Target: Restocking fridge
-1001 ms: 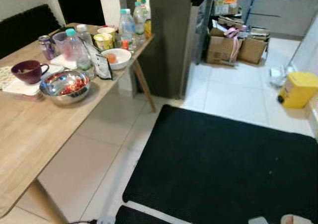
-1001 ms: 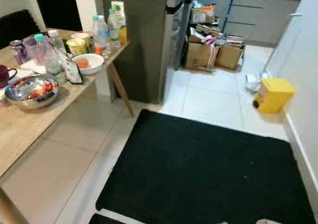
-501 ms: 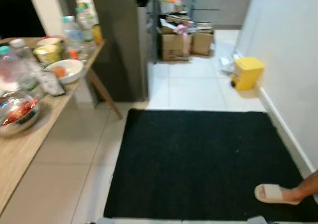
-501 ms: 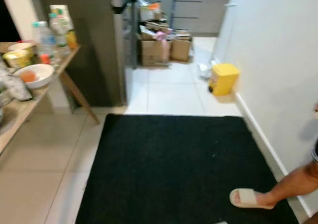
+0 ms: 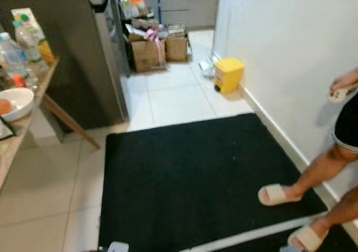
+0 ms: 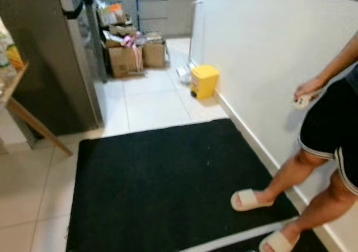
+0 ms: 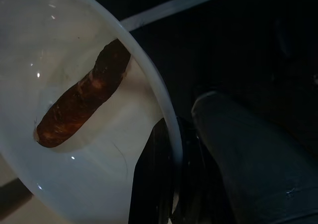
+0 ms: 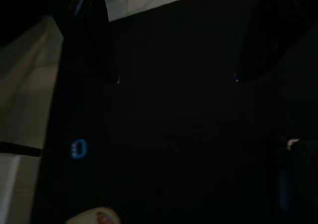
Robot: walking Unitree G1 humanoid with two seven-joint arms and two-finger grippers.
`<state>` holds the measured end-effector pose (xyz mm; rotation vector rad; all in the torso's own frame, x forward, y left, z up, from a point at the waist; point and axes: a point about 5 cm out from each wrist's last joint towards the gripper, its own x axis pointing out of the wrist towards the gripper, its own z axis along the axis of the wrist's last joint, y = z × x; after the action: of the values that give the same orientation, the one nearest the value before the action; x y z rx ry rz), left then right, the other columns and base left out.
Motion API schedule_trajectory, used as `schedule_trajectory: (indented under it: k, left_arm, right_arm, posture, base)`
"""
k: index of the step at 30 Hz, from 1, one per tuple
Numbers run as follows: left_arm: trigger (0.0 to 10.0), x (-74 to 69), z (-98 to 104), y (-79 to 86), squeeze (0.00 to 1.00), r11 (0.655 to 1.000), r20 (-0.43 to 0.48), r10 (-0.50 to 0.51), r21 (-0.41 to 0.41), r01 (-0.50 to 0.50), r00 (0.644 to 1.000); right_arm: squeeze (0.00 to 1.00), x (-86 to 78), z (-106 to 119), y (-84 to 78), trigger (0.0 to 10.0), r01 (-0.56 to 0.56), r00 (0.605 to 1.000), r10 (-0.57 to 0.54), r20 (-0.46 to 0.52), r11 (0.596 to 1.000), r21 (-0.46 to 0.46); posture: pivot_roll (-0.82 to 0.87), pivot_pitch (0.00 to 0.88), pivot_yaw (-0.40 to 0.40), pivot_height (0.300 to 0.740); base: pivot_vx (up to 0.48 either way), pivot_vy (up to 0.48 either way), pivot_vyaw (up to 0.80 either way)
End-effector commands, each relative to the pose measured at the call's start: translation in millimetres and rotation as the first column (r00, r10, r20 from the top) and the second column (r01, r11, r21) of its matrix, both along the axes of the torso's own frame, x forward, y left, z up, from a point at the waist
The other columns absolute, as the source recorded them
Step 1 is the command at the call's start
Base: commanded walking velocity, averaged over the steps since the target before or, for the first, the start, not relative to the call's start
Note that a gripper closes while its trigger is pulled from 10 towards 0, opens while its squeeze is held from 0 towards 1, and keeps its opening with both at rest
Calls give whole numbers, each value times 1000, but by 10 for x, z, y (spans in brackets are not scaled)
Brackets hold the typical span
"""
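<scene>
We see the left claw (image 7: 171, 184) clamped on the rim of a white bowl (image 7: 59, 174) holding a brownish sausage-like piece (image 7: 82, 95). The right claw (image 8: 176, 77) hangs open over the black mat (image 5: 196, 174). The grey fridge (image 5: 67, 56) stands ahead left, beside the tabletop (image 5: 17, 140); a person's sandalled feet (image 5: 278, 194) stand on the mat. Our view has swung right since a second ago.
</scene>
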<state>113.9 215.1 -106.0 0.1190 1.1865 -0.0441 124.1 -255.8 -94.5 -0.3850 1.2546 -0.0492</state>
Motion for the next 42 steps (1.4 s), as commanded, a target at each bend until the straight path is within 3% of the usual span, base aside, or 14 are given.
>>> schedule_trajectory:
  k: [1, 23, 42]
  left_arm:
    - [10000, -108, -34, -19, 0, 1000, -37, 11, -7, -12, 999]
    - [10000, -103, -40, -58, 0, 1000, -43, -9, -22, 8, 999]
    - [10000, -104, -43, -78, 0, 999, -44, -18, -29, 17, 999]
  right_arm:
    - [0, 13, 1, 12, 10000, -4, 1000, 4, 10, 1000, 1]
    - [0, 7, -1, 14, 10000, -6, 1000, 6, 9, 1000, -2]
    - [0, -33, -12, 6, 10000, 5, 1000, -5, 3, 1000, 0]
  posture:
    - [-61, 0, -8, 740]
    - [-63, 0, -8, 740]
    - [-64, 0, -7, 740]
  base:
    - [0, 0, 0]
    - [263, 0, 0]
    - [321, 0, -653]
